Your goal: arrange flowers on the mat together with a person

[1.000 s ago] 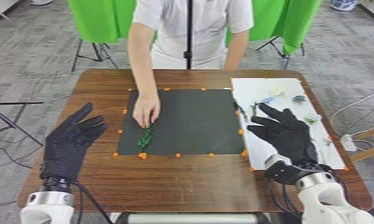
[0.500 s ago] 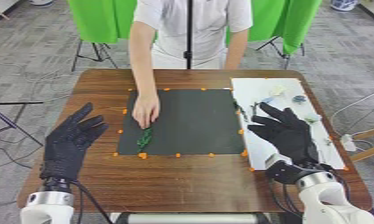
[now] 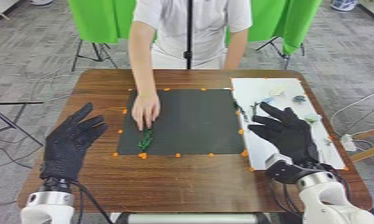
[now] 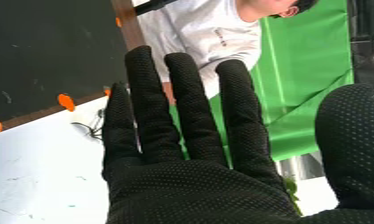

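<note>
green sprig [image 3: 145, 140], thin, leafy, on dark mat [image 3: 194, 122]

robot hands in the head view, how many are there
2: the left robot hand is left of the dark mat; the right robot hand is over the white sheet.

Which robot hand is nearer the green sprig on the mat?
Left. The left hand is left of the mat and sprig; the right hand is over the white sheet, across the mat.
</note>
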